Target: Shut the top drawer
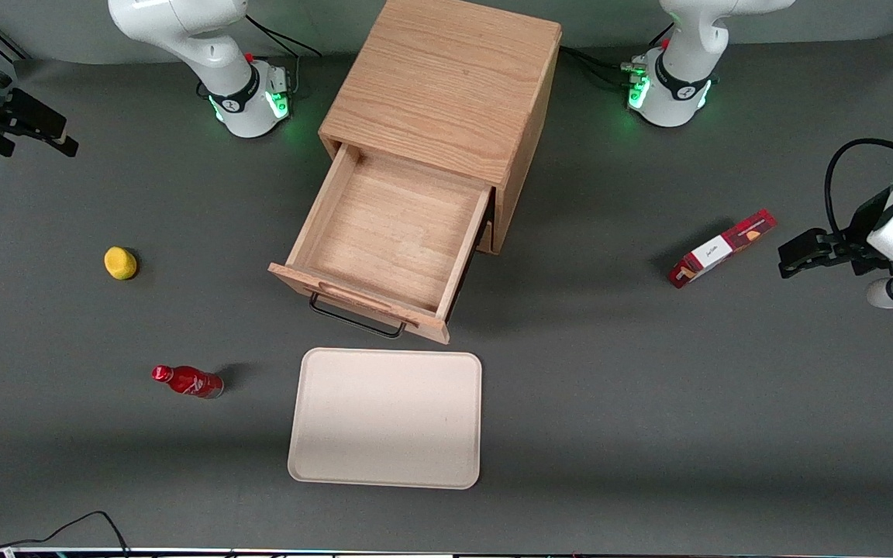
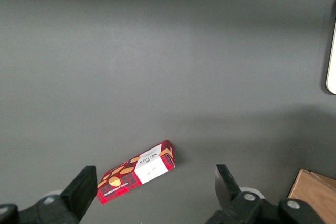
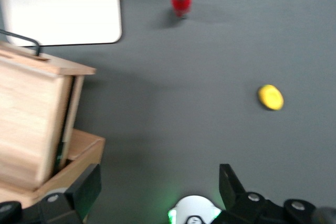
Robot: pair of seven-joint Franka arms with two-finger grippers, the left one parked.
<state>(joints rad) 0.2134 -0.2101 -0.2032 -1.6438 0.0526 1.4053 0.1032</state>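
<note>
In the front view the top drawer (image 1: pixel 387 242) is pulled far out of the light oak cabinet (image 1: pixel 446 85), toward the camera. It is a shallow wooden box with nothing in it, and a thin black wire handle (image 1: pixel 355 319) hangs on its flat front. Just in front of it lies a beige tray (image 1: pixel 386 418) with rounded corners. Toward the working arm's end of the table are a small yellow lemon-like object (image 1: pixel 120 263) and a red bottle (image 1: pixel 187 381) lying on its side. The gripper (image 1: pixel 24 128) hangs at that same end, well apart from the drawer.

In the left wrist view a red snack box (image 2: pixel 137 171) lies on the matte grey table (image 2: pixel 157 61).

In the right wrist view the gripper (image 3: pixel 160 190) has its fingers (image 3: pixel 84 187) spread wide, holding nothing, beside the cabinet.

I judge the drawer stiff and rather light; it should slide straight. A flat push on the middle of the front panel, near the handle, seems best.
</note>
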